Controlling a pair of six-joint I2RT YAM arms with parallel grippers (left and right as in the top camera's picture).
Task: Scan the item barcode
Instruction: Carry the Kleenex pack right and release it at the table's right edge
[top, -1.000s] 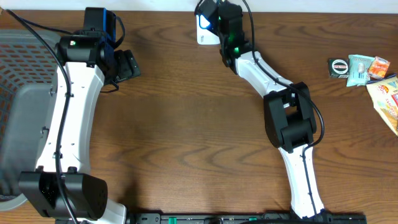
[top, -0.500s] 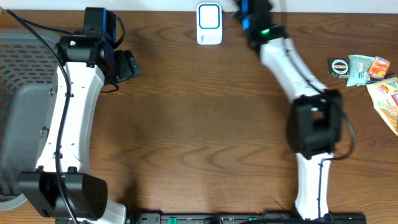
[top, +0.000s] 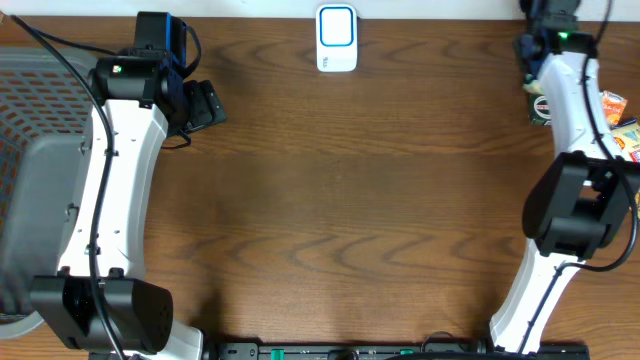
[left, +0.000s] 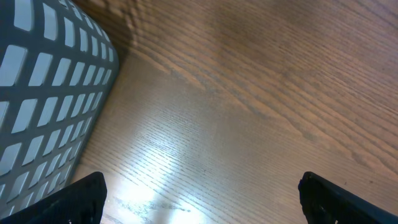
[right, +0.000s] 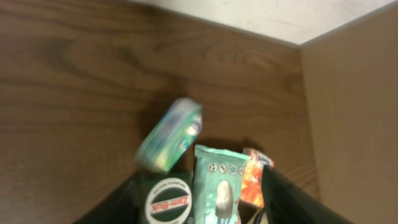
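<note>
The white barcode scanner (top: 336, 38) stands at the table's far edge, mid-table. My right gripper (top: 545, 22) is far to its right, over a pile of items. In the right wrist view the right gripper (right: 205, 202) is open above a teal packet (right: 217, 186), a square Zam-Buk box (right: 166, 202) and an orange packet (right: 254, 177). A small green pack (right: 169, 134) shows blurred just beyond the jaws, free of them. My left gripper (top: 205, 105) is open over bare wood, and the left wrist view shows the same left gripper (left: 208, 205) with nothing between its fingers.
A grey mesh basket (top: 30, 120) fills the left end of the table, and the basket wall (left: 43, 81) is close by in the left wrist view. More packets (top: 620, 130) lie at the right edge. A light wall (right: 354, 112) rises just right of the pile.
The right arm has swung from the scanner to the right end of the table, over the pile. Its jaws have opened and the green pack is loose. The left arm has not moved.
</note>
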